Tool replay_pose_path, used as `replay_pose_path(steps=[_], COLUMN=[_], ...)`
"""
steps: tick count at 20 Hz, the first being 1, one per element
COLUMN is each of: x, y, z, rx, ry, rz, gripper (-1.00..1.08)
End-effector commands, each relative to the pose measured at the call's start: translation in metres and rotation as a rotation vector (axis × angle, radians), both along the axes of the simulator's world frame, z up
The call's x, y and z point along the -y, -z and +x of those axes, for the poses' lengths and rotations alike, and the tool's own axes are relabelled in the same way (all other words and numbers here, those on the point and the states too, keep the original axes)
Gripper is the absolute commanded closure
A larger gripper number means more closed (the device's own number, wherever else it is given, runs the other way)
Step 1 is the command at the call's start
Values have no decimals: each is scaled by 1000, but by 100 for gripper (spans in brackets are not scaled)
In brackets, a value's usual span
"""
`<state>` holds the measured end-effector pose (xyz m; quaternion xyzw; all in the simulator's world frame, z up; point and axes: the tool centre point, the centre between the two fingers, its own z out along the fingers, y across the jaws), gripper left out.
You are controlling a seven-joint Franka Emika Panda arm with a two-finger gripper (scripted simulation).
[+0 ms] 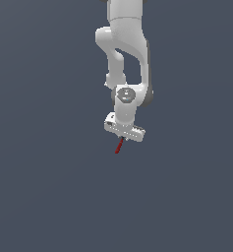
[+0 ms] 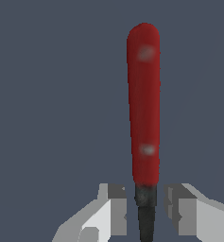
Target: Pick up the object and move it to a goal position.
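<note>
The white arm (image 1: pixel 125 54) comes down from the top edge of the exterior view and ends in the end effector (image 1: pixel 122 138), which sits near the middle of the frame. Below it hangs the object (image 1: pixel 119 146), a thin dark-red stick that slants slightly toward the exterior view's left as it goes down. Its upper end meets the underside of the end effector; its lower end is free.

In the wrist view the object (image 2: pixel 143 104) runs lengthwise away from the camera, with a rounded red tip at the far end and a blackish end near the end effector (image 2: pixel 145 210). That blackish part lies between the two fingers (image 2: pixel 114 208), one on each side. The fingers stand only a little apart, with narrow gaps visible between each inner face and the dark end, so whether the pads actually press on the stick cannot be told from this view. Since the stick hangs off the end effector with nothing else under it, it appears to be carried.

The background is a uniform dark grey-blue in both views. No edge, corner or seam of any surface shows, and it cannot be told whether the stick's lower tip is touching anything or is lifted clear. On every side of the arm and the stick the frame is plain, open room.
</note>
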<state>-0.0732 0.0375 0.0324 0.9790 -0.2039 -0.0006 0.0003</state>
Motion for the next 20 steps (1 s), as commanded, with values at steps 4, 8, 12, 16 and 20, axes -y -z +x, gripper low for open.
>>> replay_pose_path(steps=[4,8,12,16,20], x=[4,8,12,15,18], y=[-26,-50,-73,-94,-113], z=[29,54,81,105,127], rx=[1,1,1,1,1], ry=[0,0,0,0,0], rz=[0,0,-1,-1,-1], gripper=[108,108,108,108,108])
